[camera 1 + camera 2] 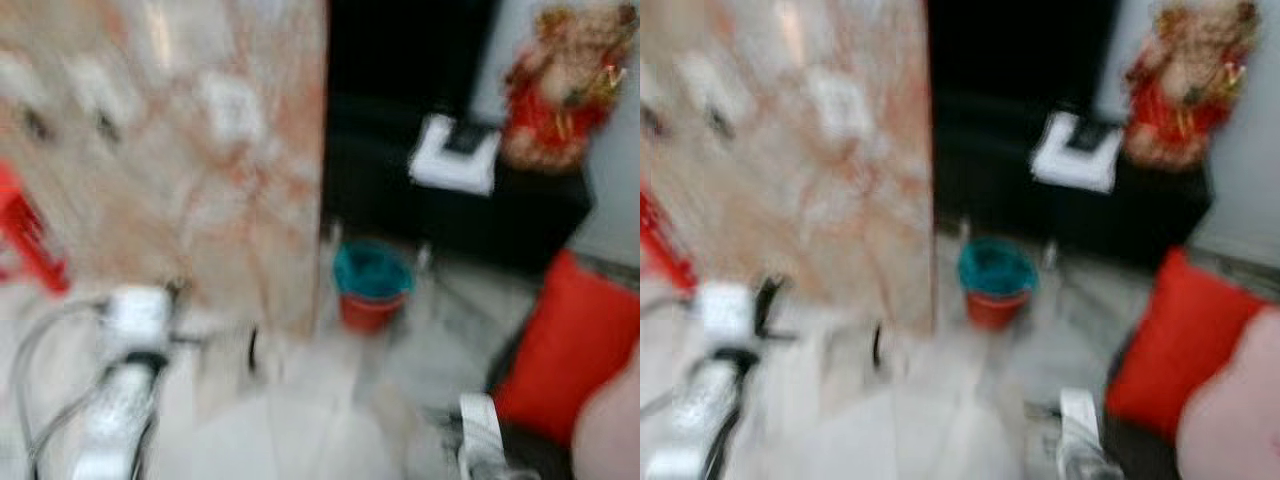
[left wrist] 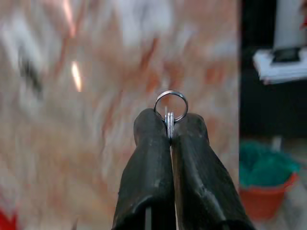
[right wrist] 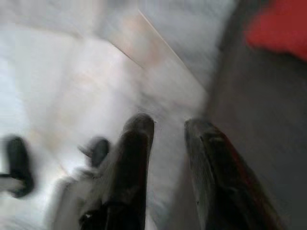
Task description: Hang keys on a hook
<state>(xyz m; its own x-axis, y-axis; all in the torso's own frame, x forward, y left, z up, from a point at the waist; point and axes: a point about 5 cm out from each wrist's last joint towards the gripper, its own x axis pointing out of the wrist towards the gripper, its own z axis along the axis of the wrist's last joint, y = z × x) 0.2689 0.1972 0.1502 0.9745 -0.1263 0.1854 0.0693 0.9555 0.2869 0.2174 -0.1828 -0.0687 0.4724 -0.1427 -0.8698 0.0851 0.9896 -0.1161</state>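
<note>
In the left wrist view my left gripper is shut on a silver key ring, whose loop sticks out above the black fingertips. It faces a pink marbled wall panel close ahead. Two dark marks on that panel are too blurred to identify. My left arm reaches forward at the lower left of the head views. Over the pale floor my right gripper hangs open with nothing between its fingers. Every view is blurred.
A red bucket with a teal lining stands on the floor at the panel's right edge. Behind it a black cabinet carries a white object and a red-dressed figure. A red cushion lies at right, a red object at left.
</note>
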